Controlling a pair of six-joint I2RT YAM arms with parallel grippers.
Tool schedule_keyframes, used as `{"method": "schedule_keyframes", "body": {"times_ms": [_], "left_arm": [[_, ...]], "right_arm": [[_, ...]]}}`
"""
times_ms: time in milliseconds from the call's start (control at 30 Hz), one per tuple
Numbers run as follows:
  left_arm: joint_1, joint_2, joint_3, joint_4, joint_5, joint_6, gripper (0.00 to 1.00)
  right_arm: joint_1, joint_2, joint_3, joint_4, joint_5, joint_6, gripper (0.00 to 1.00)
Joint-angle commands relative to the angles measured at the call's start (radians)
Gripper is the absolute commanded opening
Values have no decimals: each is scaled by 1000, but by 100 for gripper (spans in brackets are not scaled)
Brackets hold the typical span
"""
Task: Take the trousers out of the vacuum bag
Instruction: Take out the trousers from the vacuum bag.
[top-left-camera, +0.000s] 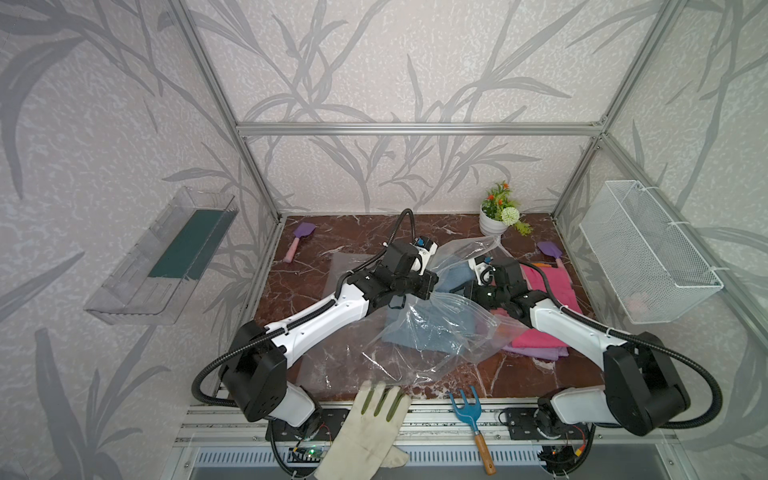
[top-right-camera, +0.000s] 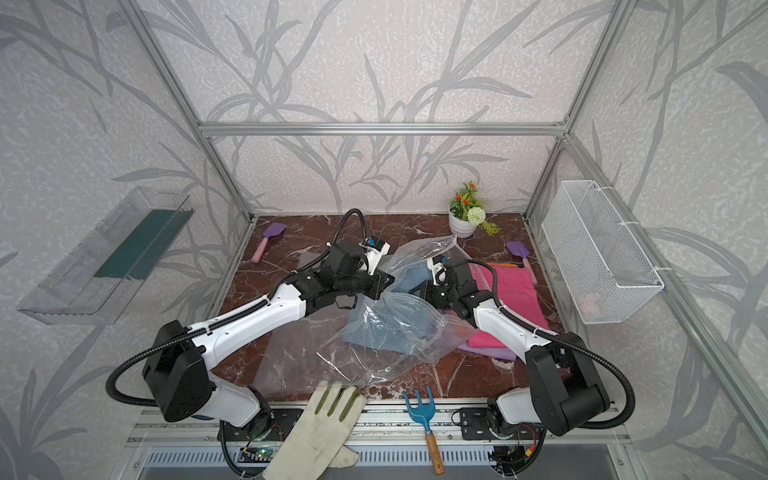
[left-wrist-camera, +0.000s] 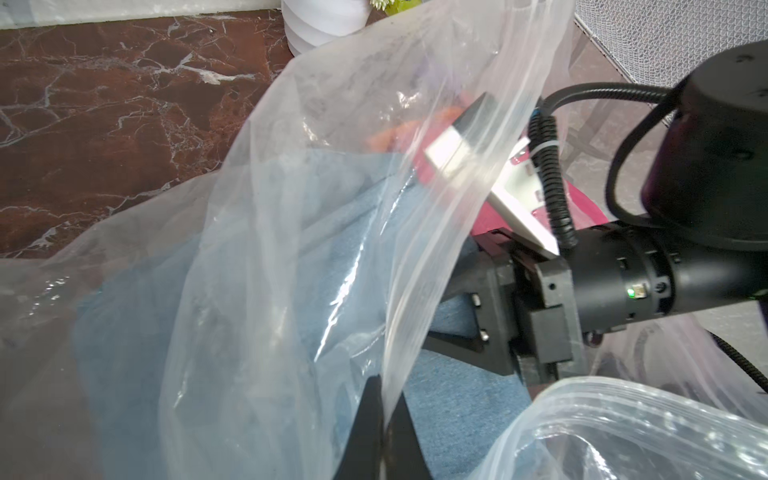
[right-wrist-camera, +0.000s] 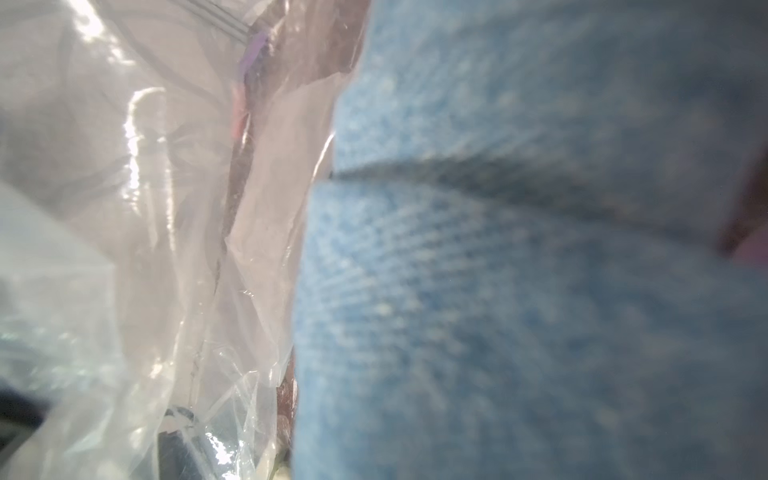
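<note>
At mid-worktop (top-left-camera: 332, 232) the bag (top-left-camera: 436, 332) lies crumpled, mouth toward the right arm. The denim trousers (left-wrist-camera: 457, 415) are mostly inside it, with one end bared at the mouth. Over them the left claw (left-wrist-camera: 386, 395) is pinched tight on the bag's upper film, holding it up like a tent. Under that film reaches the right claw (left-wrist-camera: 444, 318), jaws narrow with a denim fold between them. Its tips are veiled by plastic, so I cannot tell how deep the bite goes. Outside, the pink trousers (top-left-camera: 548, 286) lie on the lilac trousers (top-left-camera: 540, 353), just beside the bag and under the right arm.

Risks, as I judge them:
- The film looks thin and slick. A pull on the denim could slide it out of the left pinch, and bag and cloth would then travel together.
- A shallow bite could shed the fold halfway out.
- Film caught in with the denim would lock the two together.
- The claws are near each other, so a careless withdrawal could knock them.
- The bag's raised corner is just beside the pot (top-left-camera: 492, 224), and a dragged bag might nudge it.
</note>
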Motion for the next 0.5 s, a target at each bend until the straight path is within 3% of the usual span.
{"method": "schedule_keyframes", "body": {"times_ms": [0, 267, 467], "left_arm": [[6, 14, 12, 15, -14, -8, 0], [6, 21, 16, 14, -7, -8, 0], [1, 38, 50, 20, 36, -21, 0]], "right_arm": [[1, -75, 77, -56, 21, -70, 6], [2, -111, 115, -162, 64, -115, 6], [88, -66, 122, -155, 111, -112, 6]]}}
